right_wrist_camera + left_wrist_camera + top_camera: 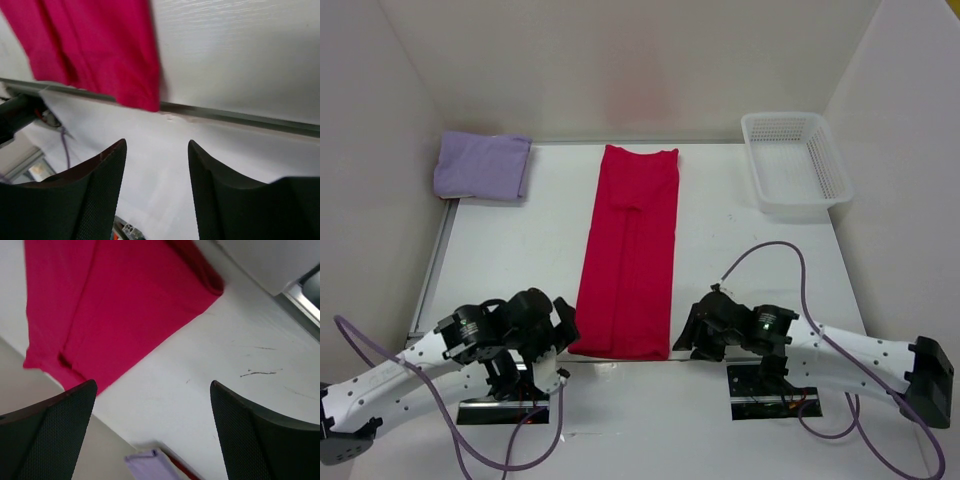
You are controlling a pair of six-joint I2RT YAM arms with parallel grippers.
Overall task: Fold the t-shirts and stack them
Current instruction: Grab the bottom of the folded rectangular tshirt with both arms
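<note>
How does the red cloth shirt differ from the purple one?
The red cloth shirt is a long narrow strip down the middle of the white table; the lavender cloth shirt is a short compact rectangle in the far left corner. Red reaches the near edge; lavender doesn't. Both lie flat, folded.

both arms are built alike, the left arm (pixel 405 365) and the right arm (pixel 855 350): white tubular links joined by bulky black motor housings. a thin purple cable (pixel 772 244) runs off each. a small green light (pixel 757 322) glows on the right arm's black housing. the left gripper (pixel 152 385) and right gripper (pixel 157 142) have broad black fingers (pixel 55 435) with finely dimpled pads and rounded tips.
</note>
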